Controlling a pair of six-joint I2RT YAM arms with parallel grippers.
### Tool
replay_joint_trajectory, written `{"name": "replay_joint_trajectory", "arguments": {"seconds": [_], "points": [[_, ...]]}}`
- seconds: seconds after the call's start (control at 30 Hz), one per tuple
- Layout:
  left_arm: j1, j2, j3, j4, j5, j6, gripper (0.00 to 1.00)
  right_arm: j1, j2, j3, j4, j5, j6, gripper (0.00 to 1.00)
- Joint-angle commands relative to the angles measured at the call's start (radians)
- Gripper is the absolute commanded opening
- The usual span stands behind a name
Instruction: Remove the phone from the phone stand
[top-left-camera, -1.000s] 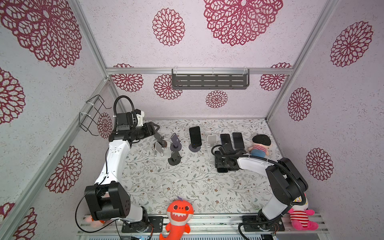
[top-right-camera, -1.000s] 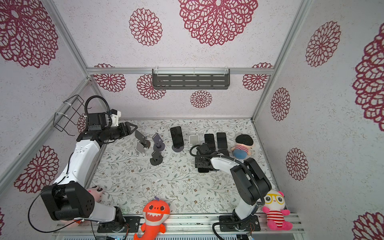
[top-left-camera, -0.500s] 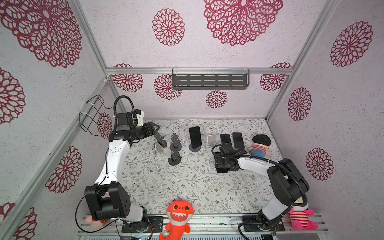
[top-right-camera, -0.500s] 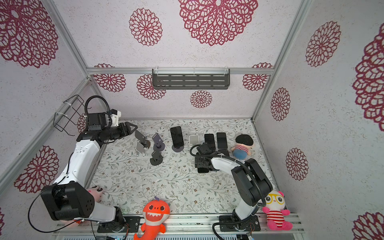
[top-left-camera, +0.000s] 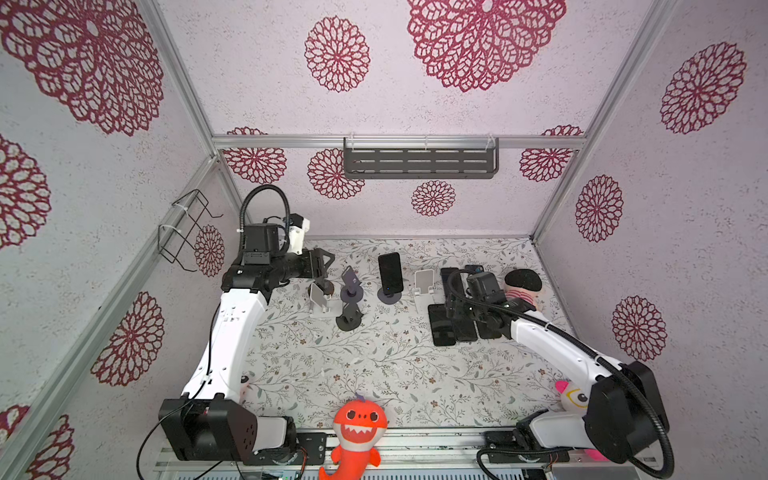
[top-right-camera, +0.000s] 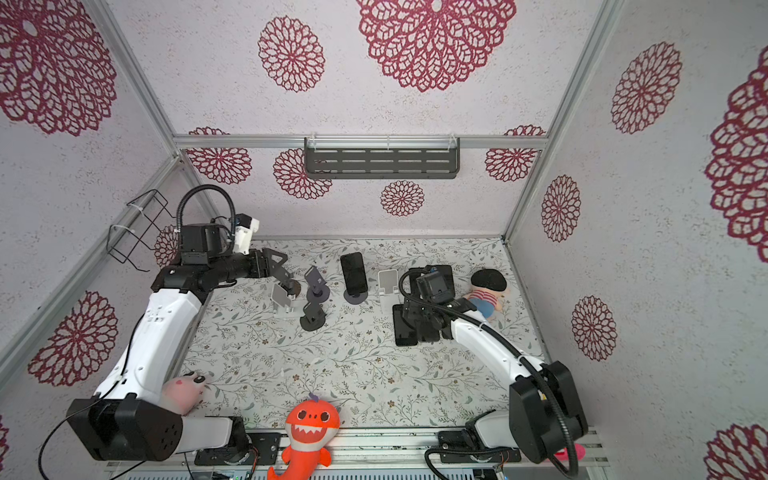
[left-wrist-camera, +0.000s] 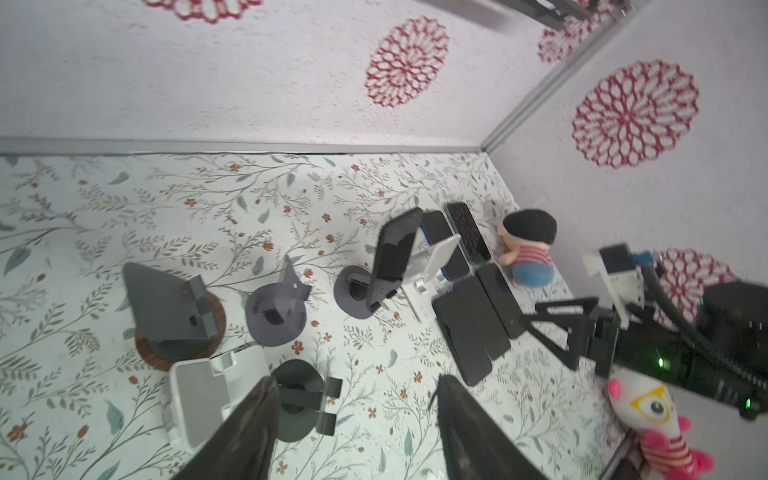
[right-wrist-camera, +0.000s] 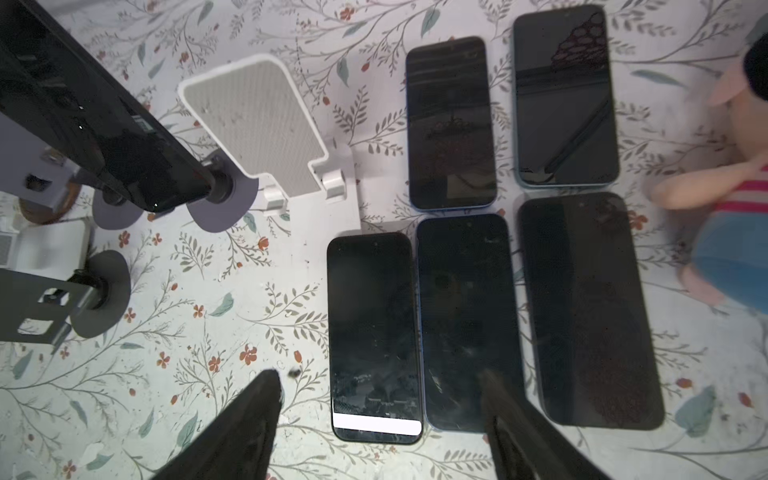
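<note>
Left wrist view: the open, empty left gripper (left-wrist-camera: 354, 382) should pinch the phone (left-wrist-camera: 395, 257) by its sides and lift straight off the phone stand (left-wrist-camera: 345, 287).

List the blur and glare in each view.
Right wrist view: the plush doll is smeared, the right gripper's fingers are soft, and one blue-edged phone mirrors the red wall pattern. Left wrist view: the left gripper's fingers are out of focus. Both top views: evenly lit and sharp.
</note>
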Motion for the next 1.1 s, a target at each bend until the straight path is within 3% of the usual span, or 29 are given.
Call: {"name": "replay_joint_trajectory", "arguments": {"seconds": [0.0,0.13,0.3,0.67,0.87,1.07], "points": [[-0.090,0.017,0.065,-0.078,-0.027,0.102,0.64,-0.037,-0.071,-0.026,-0.030,-0.068,-0.033,0.78],[-0.231,0.111,0.182,-0.151,-0.125,0.154,0.63,-0.062,-0.112,-0.065,-0.018,-0.093,-0.044,0.78],[-0.414,0.351,0.423,-0.262,-0.203,0.230,0.63,-0.075,-0.156,-0.104,0.002,-0.114,-0.038,0.77],[-0.522,0.944,1.133,-0.530,-0.199,0.338,0.65,-0.095,-0.262,-0.154,-0.028,-0.130,-0.045,0.76],[-0.521,1.032,1.136,-0.439,-0.199,0.329,0.81,-0.097,-0.296,-0.180,-0.024,-0.126,-0.036,0.76],[-0.519,1.087,1.110,-0.361,-0.220,0.298,0.87,-0.098,-0.309,-0.196,-0.018,-0.123,-0.031,0.75]]}}
